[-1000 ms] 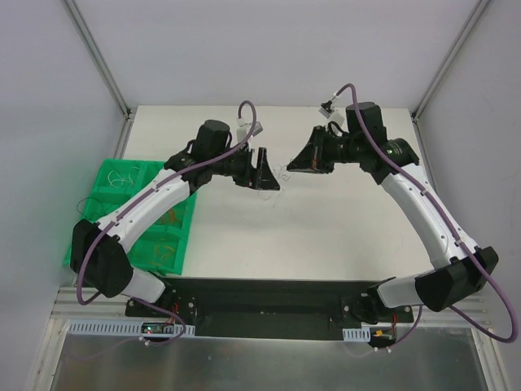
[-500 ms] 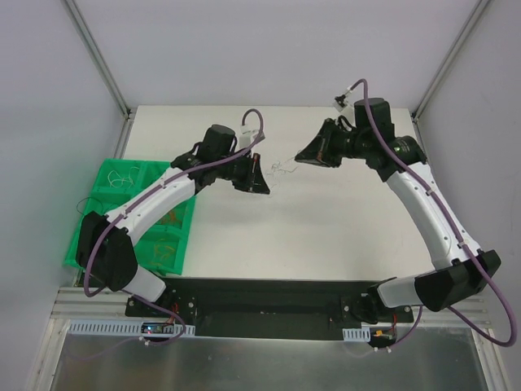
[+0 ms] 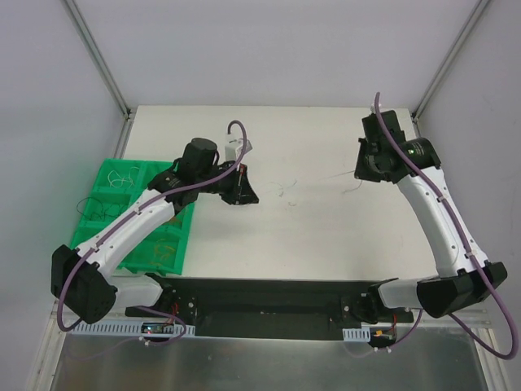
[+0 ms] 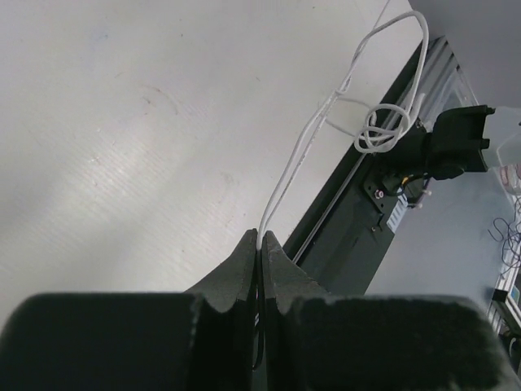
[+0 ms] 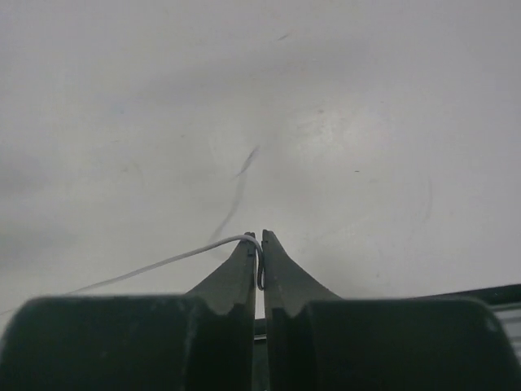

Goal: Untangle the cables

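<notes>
A thin white cable [image 4: 303, 151] runs up out of my left gripper [image 4: 260, 237], which is shut on it, to a small looped knot [image 4: 379, 135] hanging in the air. From above, the left gripper [image 3: 247, 195] sits left of centre and a faint tangle of cables [image 3: 285, 187] shows to its right over the white table. My right gripper [image 3: 359, 172] is far off to the right. Its jaws [image 5: 260, 238] stand almost together with a white cable [image 5: 163, 262] hooked between them and trailing away left.
A green compartment tray [image 3: 104, 176] with several loose wires sits at the table's left edge, under the left arm. The black base rail [image 3: 269, 289] runs along the near edge. Frame posts stand at the back corners.
The left gripper has shut on a white cable and drawn back left. The right gripper has swung far right, pulling a strand with it. The tangle between them is stretched out.
</notes>
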Controlling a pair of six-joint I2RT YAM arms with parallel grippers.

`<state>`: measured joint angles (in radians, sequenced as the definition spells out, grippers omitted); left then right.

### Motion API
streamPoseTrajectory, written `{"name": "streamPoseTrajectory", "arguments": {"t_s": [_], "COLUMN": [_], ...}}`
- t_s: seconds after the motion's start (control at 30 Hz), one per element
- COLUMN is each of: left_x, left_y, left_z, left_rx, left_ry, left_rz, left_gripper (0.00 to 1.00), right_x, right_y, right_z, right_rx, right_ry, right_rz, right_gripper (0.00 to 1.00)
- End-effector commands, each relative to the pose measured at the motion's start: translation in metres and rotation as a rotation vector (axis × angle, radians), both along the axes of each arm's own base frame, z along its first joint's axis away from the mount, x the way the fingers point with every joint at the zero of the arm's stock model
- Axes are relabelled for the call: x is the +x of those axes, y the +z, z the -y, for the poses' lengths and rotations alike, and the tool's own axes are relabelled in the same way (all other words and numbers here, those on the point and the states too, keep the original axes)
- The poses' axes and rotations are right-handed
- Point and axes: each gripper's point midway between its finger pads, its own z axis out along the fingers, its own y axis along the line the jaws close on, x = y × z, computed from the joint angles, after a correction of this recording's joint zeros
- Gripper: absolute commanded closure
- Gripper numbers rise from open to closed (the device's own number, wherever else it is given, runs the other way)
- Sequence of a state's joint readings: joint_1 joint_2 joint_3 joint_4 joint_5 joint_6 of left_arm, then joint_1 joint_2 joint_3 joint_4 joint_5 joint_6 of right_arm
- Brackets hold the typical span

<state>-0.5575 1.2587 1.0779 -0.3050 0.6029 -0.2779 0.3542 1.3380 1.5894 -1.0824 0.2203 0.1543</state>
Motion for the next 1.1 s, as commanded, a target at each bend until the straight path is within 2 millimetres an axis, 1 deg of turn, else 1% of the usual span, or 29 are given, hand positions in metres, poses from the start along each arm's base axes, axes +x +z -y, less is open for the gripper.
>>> {"name": "streamPoseTrajectory", "arguments": {"t_s": [0.0,0.07,0.17,0.23,0.27,0.3,0.33,0.37,0.43,0.47,0.5,0.57,0.6,0.67,0.7,0.73,0.83,0.87,0.97,1.0,1.07], "left_x": [-0.016,-0.017,-0.014,-0.010,-0.009,-0.008,-0.008,-0.007,-0.005,-0.004,-0.004,-0.002,0.000,0.002,0.002,0.002,0.005,0.005,0.005,0.006,0.007], "left_y": [-0.024,-0.025,-0.031,-0.034,-0.035,-0.036,-0.036,-0.039,-0.040,-0.043,-0.043,-0.047,-0.047,-0.048,-0.049,-0.049,-0.049,-0.048,-0.050,-0.051,-0.052], "left_z": [-0.028,-0.034,-0.045,-0.051,-0.053,-0.052,-0.050,-0.047,-0.037,-0.033,-0.029,-0.023,-0.021,-0.018,-0.017,-0.015,-0.014,-0.014,-0.013,-0.013,-0.012], "left_rx": [0.116,0.131,0.173,0.202,0.209,0.211,0.209,0.208,0.200,0.202,0.196,0.195,0.193,0.194,0.192,0.191,0.193,0.192,0.195,0.198,0.201], "left_ry": [0.051,0.088,0.156,0.204,0.216,0.218,0.214,0.203,0.160,0.145,0.126,0.103,0.097,0.085,0.077,0.069,0.063,0.059,0.052,0.050,0.046], "left_rz": [-0.054,-0.058,-0.065,-0.066,-0.068,-0.074,-0.082,-0.098,-0.132,-0.155,-0.176,-0.207,-0.211,-0.216,-0.218,-0.223,-0.214,-0.212,-0.212,-0.214,-0.216], "left_gripper": [1.00,1.00,1.00,1.00,1.00,1.00,1.00,1.00,1.00,1.00,1.00,1.00,1.00,1.00,1.00,1.00,1.00,1.00,1.00,1.00,1.00], "right_x": [0.004,0.007,0.009,0.009,0.009,0.008,0.004,-0.003,-0.011,-0.016,-0.018,-0.017,-0.015,-0.012,-0.013,-0.013,-0.014,-0.015,-0.012,-0.011,-0.005], "right_y": [0.001,-0.011,-0.036,-0.056,-0.068,-0.083,-0.098,-0.112,-0.132,-0.135,-0.136,-0.130,-0.126,-0.118,-0.116,-0.116,-0.125,-0.133,-0.141,-0.141,-0.144], "right_z": [0.079,0.083,0.092,0.095,0.094,0.090,0.082,0.070,0.036,0.020,0.009,-0.021,-0.037,-0.077,-0.100,-0.119,-0.161,-0.173,-0.196,-0.202,-0.206], "right_rx": [-0.328,-0.318,-0.266,-0.225,-0.207,-0.182,-0.144,-0.094,0.029,0.079,0.106,0.199,0.248,0.373,0.435,0.487,0.580,0.596,0.578,0.573,0.568], "right_ry": [-0.207,-0.229,-0.283,-0.298,-0.289,-0.246,-0.204,-0.153,-0.018,0.033,0.067,0.150,0.182,0.265,0.314,0.336,0.348,0.361,0.418,0.442,0.446], "right_rz": [0.051,0.040,-0.025,-0.078,-0.111,-0.167,-0.249,-0.351,-0.482,-0.512,-0.510,-0.471,-0.449,-0.429,-0.432,-0.446,-0.530,-0.559,-0.553,-0.542,-0.539], "right_gripper": [0.95,0.99,0.99,1.00,0.97,0.79,0.69,0.63,0.50,0.49,0.45,0.38,0.37,0.36,0.37,0.37,0.42,0.44,0.45,0.45,0.48]}}
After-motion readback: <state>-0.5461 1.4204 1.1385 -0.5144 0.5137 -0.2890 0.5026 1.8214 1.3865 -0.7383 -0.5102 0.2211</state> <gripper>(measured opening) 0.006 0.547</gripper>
